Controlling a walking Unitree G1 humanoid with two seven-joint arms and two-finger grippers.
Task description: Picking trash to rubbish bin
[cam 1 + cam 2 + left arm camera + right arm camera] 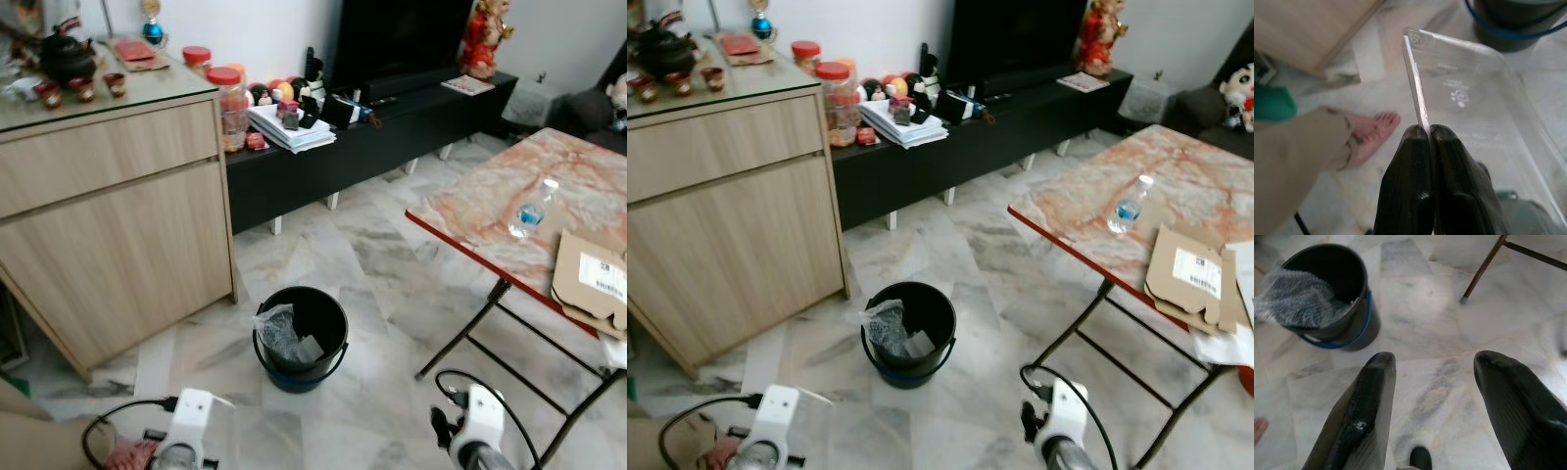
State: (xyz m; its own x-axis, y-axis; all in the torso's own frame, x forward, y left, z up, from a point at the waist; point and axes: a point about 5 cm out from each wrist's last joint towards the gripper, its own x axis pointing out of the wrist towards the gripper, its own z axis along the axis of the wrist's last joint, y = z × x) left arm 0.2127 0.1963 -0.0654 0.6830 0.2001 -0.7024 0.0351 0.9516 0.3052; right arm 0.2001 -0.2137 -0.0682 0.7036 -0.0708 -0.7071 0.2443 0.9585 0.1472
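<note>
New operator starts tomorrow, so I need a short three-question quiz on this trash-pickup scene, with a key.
1. True or false: the left gripper pinches a clear plastic container.
2. What sticks out of the black bin? A bubble wrap, B a shoe, C a plate.
3. Name the drink item on the marble-top table.

Key
1. True; its fingers are shut on the edge.
2. A, bubble wrap.
3. A water bottle, standing beside the cardboard.

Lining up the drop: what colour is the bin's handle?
Blue, against the black rubbish bin; the handle shows best in the right wrist view.
</note>
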